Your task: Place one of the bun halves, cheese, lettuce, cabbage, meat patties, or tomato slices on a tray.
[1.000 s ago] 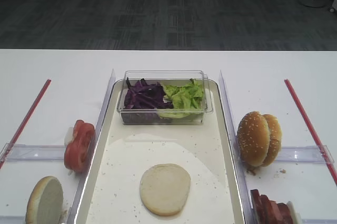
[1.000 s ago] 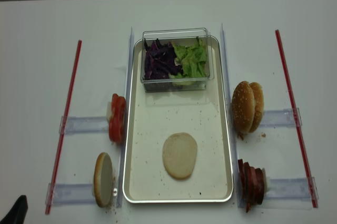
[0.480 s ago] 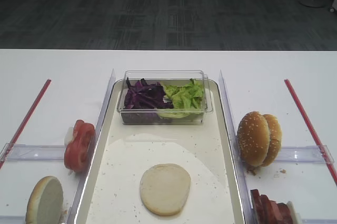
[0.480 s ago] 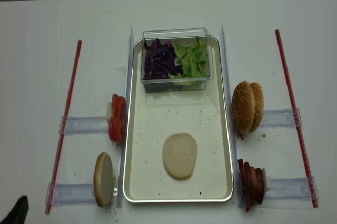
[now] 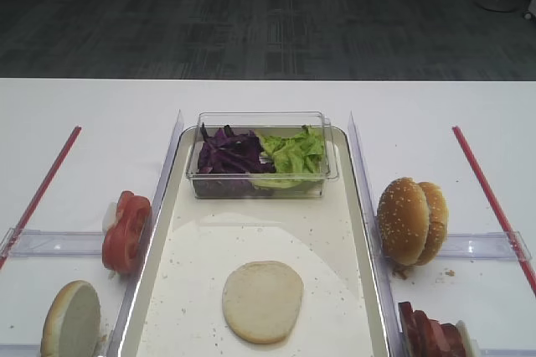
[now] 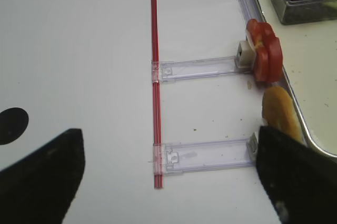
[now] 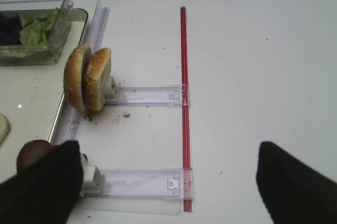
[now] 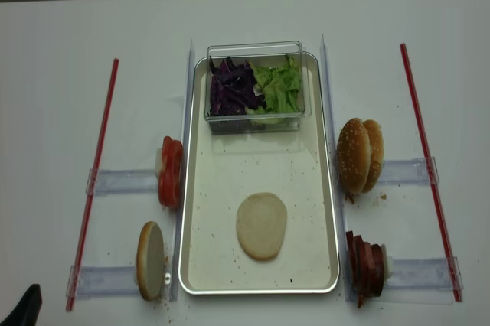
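A pale bun half (image 5: 262,300) lies flat on the cream speckled tray (image 5: 362,206). Another bun half (image 8: 150,260) stands on edge left of the tray, behind it the tomato slices (image 8: 170,172). Meat patties (image 8: 366,265) stand on edge to the tray's right. Cabbage (image 5: 228,154) and lettuce (image 5: 291,154) fill a clear box at the tray's far end. No cheese shows. My left gripper (image 6: 168,182) hangs open over the table left of the upright bun half (image 6: 279,111). My right gripper (image 7: 168,182) is open and empty, one finger beside the patties (image 7: 31,153).
Two thick sesame buns (image 5: 410,220) stand on edge on a clear rail right of the tray. Clear plastic rails (image 6: 202,68) and red strips (image 8: 96,173) lie on the white table on both sides. A dark floor lies beyond the table's far edge.
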